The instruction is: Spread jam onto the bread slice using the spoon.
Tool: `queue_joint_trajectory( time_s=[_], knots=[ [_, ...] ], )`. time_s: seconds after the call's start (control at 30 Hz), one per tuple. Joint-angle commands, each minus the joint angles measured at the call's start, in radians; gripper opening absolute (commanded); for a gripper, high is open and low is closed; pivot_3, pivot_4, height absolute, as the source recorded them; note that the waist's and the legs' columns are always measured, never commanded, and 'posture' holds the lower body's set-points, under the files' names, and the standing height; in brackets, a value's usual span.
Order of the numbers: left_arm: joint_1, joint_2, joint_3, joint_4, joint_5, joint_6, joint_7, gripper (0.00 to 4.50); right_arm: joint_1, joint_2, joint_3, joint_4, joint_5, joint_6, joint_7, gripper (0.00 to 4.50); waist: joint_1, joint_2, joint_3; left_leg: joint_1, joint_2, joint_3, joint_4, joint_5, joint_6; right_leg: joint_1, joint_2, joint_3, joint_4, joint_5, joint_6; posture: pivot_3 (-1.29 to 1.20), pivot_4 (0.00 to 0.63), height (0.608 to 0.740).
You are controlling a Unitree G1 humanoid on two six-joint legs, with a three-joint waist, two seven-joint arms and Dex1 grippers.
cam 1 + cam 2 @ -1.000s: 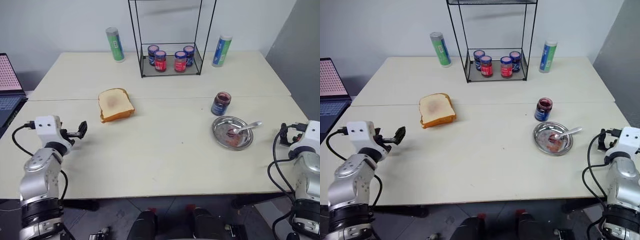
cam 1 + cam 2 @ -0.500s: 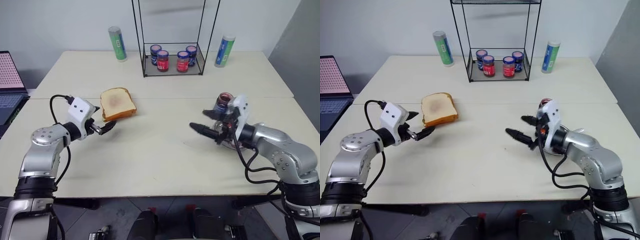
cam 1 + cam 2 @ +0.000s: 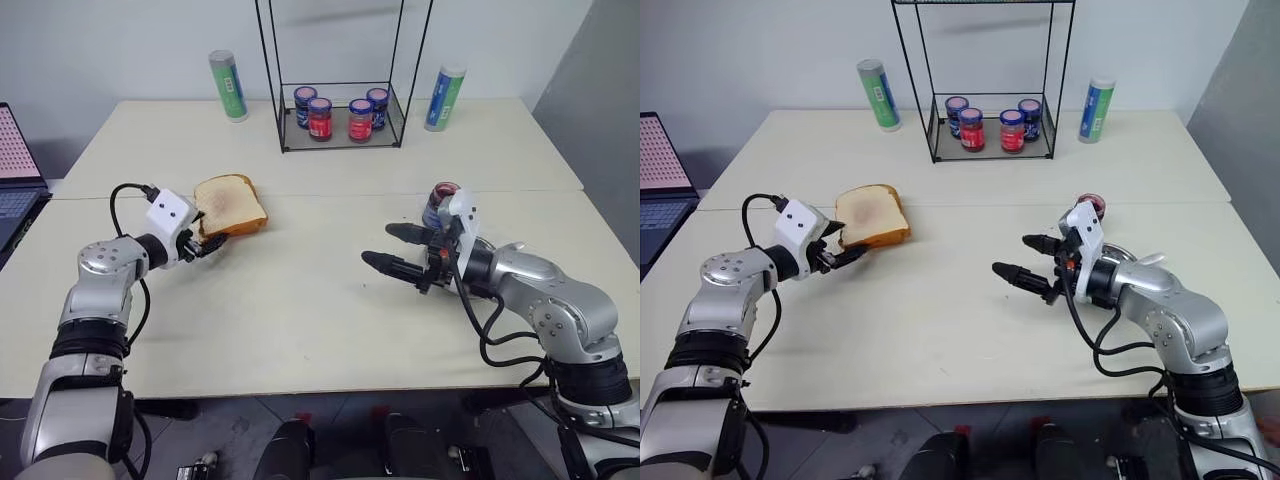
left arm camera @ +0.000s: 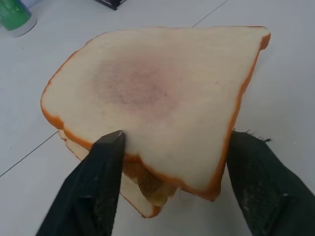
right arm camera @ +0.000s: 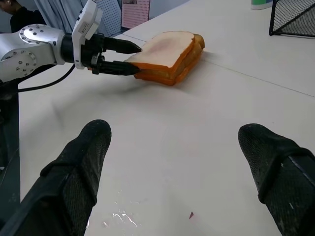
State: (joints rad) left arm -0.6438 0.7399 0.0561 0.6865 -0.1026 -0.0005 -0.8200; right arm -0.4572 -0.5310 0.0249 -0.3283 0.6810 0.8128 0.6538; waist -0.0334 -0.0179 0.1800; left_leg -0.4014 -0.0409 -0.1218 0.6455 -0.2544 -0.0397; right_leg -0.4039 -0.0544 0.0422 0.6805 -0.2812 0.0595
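The bread slice [image 4: 157,93], pale with a pinkish smear, lies on top of a thicker golden slice [image 4: 142,196] at the table's left. My left gripper [image 3: 207,243] is at its near corner, its fingers around the crust, still closing. My right gripper [image 3: 378,244] hovers open and empty over the table's middle, pointing toward the bread. Behind its wrist stands the jam jar [image 3: 1092,203], partly hidden. My right forearm hides the spoon except the tip of its handle [image 3: 1152,259].
A black wire rack [image 3: 340,140] with several small lidded jars stands at the back centre. On either side of it stand a green cylinder [image 3: 229,87] and a blue-green one [image 3: 444,98]. A laptop [image 3: 15,170] sits off the left edge.
My right arm swung in from the table's right edge to the middle, its gripper still open. My left gripper advanced to the bread and narrowed its fingers around the slice's corner.
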Motion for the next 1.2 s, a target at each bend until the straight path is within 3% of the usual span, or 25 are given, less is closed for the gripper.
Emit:
queue_joint_trajectory(
  time_s=[0.03, 0.43, 0.57, 0.8, 0.97, 1.2],
  knots=[
    [-0.045, -0.007, 0.014, 0.03, 0.0, -0.046, -0.006, 2.25, -0.011, 0.003, -0.012, -0.033, -0.002, -0.012, 0.001, 4.5, 0.0, 0.0, 0.0, 0.0, 0.0, 0.0, 0.0, 0.0, 0.0, 0.0, 0.0, 0.0, 0.0, 0.0, 0.0, 0.0, 0.15, 0.74],
    [-0.104, -0.028, 0.05, 0.009, -0.051, -0.009, -0.032, 0.06, -0.006, 0.004, -0.027, -0.06, 0.021, 0.004, -0.009, 4.5, 0.0, 0.0, 0.0, 0.0, 0.0, 0.0, 0.0, 0.0, 0.0, 0.0, 0.0, 0.0, 0.0, 0.0, 0.0, 0.0, 0.15, 0.74],
    [-0.158, -0.111, 0.045, -0.196, -0.094, 0.093, 0.027, 0.06, -0.006, -0.017, -0.039, -0.086, 0.045, 0.032, 0.002, 4.5, 0.006, -0.001, 0.0, -0.001, 0.0, -0.002, 0.001, 0.0, 0.0, 0.0, 0.0, -0.001, 0.0, 0.0, 0.0, 0.0, 0.15, 0.74],
    [0.015, -0.206, -0.211, -0.545, 0.04, 0.082, -0.016, 0.06, 0.041, -0.064, -0.094, -0.141, 0.092, 0.083, -0.008, 4.5, 0.0, 0.0, -0.001, -0.002, 0.0, -0.001, 0.001, 0.002, -0.003, 0.0, -0.003, 0.001, 0.0, 0.0, 0.001, 0.0, 0.15, 0.74],
    [0.17, -0.157, -0.359, -0.572, 0.177, -0.04, -0.059, 0.06, 0.113, -0.083, -0.121, -0.181, 0.092, 0.093, -0.031, 4.5, -0.019, 0.0, -0.001, 0.0, 0.001, 0.001, -0.001, 0.0, 0.0, -0.001, 0.002, 0.003, 0.0, 0.0, 0.0, 0.0, 0.15, 0.74],
    [0.148, -0.082, -0.341, -0.481, 0.221, -0.141, -0.074, 0.06, 0.155, -0.079, -0.151, -0.215, 0.117, 0.109, -0.074, 4.5, -0.009, 0.0, -0.001, 0.0, 0.001, 0.0, 0.0, 0.0, 0.0, 0.001, 0.001, 0.002, 0.001, 0.0, 0.0, 0.0, 0.15, 0.74]
  ],
)
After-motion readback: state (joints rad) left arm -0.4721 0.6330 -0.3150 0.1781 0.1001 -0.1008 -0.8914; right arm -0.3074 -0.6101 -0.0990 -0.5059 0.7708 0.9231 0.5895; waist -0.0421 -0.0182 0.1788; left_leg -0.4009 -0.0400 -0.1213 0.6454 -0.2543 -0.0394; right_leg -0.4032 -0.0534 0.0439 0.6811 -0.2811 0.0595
